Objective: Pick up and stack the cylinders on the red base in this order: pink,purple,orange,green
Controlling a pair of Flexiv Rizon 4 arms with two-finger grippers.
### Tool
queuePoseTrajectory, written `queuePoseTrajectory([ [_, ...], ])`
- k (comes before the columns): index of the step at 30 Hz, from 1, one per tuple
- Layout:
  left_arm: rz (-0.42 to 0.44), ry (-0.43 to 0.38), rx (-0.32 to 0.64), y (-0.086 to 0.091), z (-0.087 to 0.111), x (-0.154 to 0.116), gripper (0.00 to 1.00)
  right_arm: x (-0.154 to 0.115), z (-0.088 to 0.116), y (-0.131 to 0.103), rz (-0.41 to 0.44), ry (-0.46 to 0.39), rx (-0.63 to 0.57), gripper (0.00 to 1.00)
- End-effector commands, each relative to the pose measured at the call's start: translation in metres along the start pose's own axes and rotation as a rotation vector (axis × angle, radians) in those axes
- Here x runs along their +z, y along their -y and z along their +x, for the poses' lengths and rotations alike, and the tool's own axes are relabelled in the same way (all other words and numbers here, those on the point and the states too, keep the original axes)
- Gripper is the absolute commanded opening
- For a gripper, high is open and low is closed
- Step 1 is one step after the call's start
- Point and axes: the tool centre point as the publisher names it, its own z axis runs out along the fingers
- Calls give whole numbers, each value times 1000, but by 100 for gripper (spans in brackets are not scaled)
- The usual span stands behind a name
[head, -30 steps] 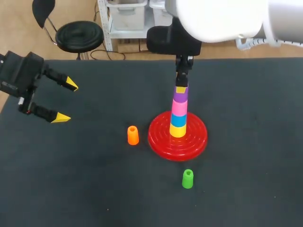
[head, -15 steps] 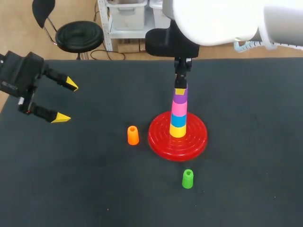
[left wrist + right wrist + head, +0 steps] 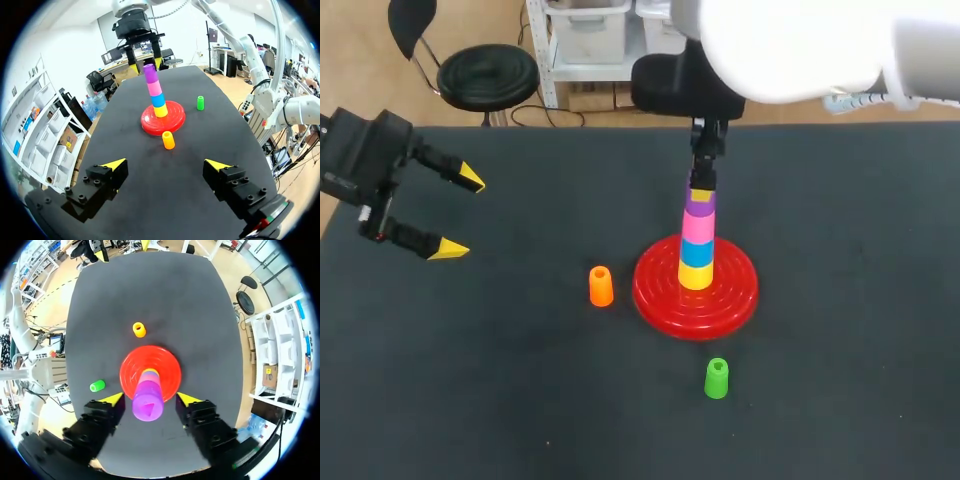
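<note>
Dark table (image 3: 840, 400) bears red base (image 3: 660, 300), its cylinder stack (image 3: 697, 240) standing upright.

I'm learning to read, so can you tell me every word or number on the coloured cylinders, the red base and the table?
None can be read.
The topmost purple cylinder shows only a small triangle shape on its top, no letters.
The orange cylinder, green cylinder, red base and black table look plain.
</note>
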Motion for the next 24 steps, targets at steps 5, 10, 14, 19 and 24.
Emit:
queuePoseTrajectory([
  [5, -3, 4, 4, 1, 1, 0, 100, -15, -3, -1, 51, -8, -13, 100],
  [10, -3, 4, 4, 1, 1, 0, 100, -25, -11, -3, 84, 4, -36, 100],
  [14, -3, 4, 4, 1, 1, 0, 100, -32, -23, -3, 104, 23, -65, 100],
  [19, -3, 4, 4, 1, 1, 0, 100, -33, -42, -5, 114, 32, -121, 100],
  [24, -3, 4, 4, 1, 1, 0, 100, -30, -63, -7, 115, 30, -169, 100],
])
